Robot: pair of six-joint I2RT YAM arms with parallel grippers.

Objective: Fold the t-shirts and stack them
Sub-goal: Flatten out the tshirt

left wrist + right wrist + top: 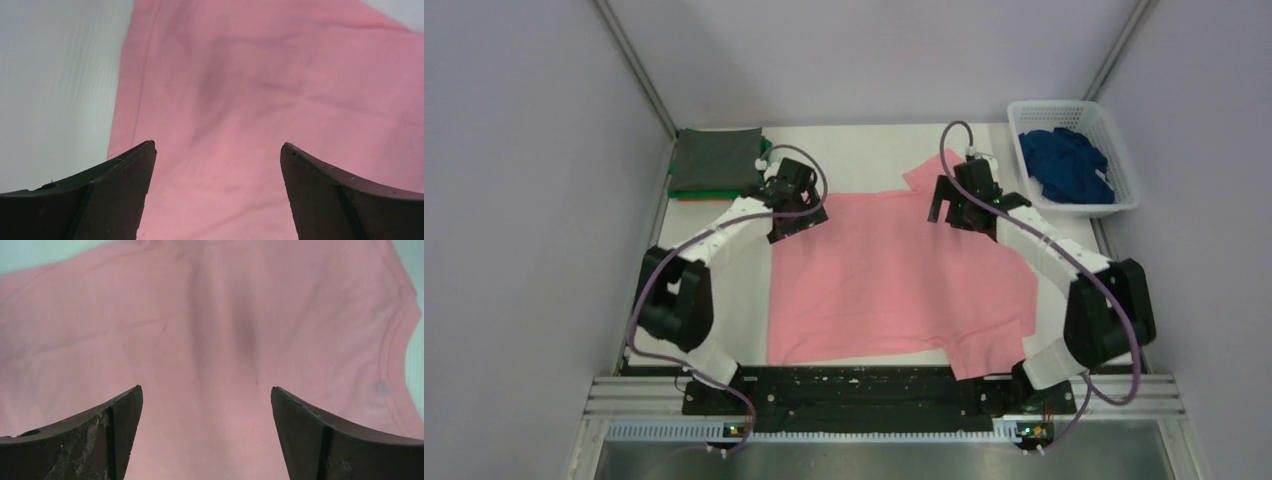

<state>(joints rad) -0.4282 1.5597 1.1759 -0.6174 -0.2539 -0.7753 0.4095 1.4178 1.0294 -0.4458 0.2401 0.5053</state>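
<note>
Pink t-shirt (894, 285) lies spread flat, faintly creased, both sleeves rightward.

place: robot lab cell | evidence: plain grey panel walls (514, 200); aluminium rail (639, 397); white table (864, 150)

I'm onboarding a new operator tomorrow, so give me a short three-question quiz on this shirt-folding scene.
1. True or false: the left gripper and the right gripper are both shut on the pink t-shirt.
2. Where is the dark blue t-shirt? A) in the white basket B) on the bare table C) under the pink t-shirt
3. Fill in: the top t-shirt of the folded stack at the far left corner is ____.
Key: 1 false, both stand open over it; 2 A; 3 grey.
</note>
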